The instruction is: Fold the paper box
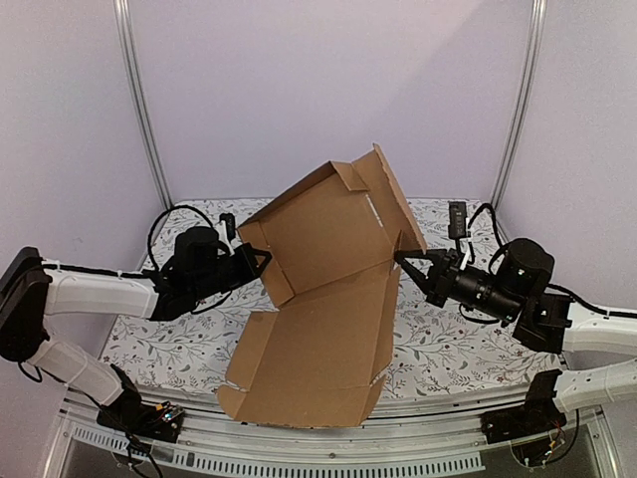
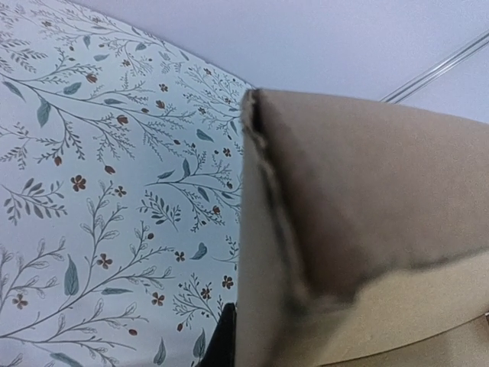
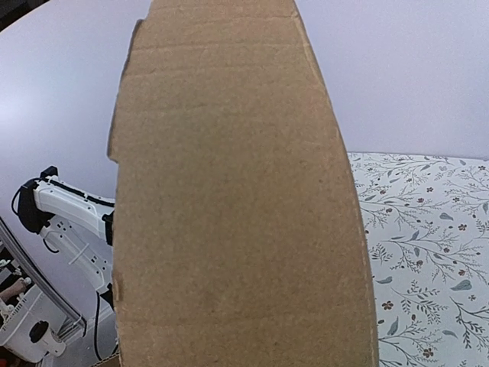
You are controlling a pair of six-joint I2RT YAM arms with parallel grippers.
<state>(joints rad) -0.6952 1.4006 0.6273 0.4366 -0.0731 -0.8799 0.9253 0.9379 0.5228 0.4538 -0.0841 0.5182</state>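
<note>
The paper box (image 1: 328, 299) is a brown cardboard sheet. Its near half slopes above the table and reaches past the front edge, while its far half is tilted up with the side flaps raised. My left gripper (image 1: 263, 261) is shut on the left side flap. In the left wrist view one black finger (image 2: 222, 336) shows beside the cardboard edge (image 2: 256, 229), and the other is hidden. My right gripper (image 1: 401, 257) is shut, its tips against the right flap's edge. In the right wrist view the cardboard (image 3: 237, 214) covers the fingers.
The table (image 1: 448, 349) has a floral-print cover. Metal frame posts (image 1: 139, 100) (image 1: 523, 100) stand at the back corners before a plain wall. The left arm (image 3: 69, 206) shows past the flap in the right wrist view.
</note>
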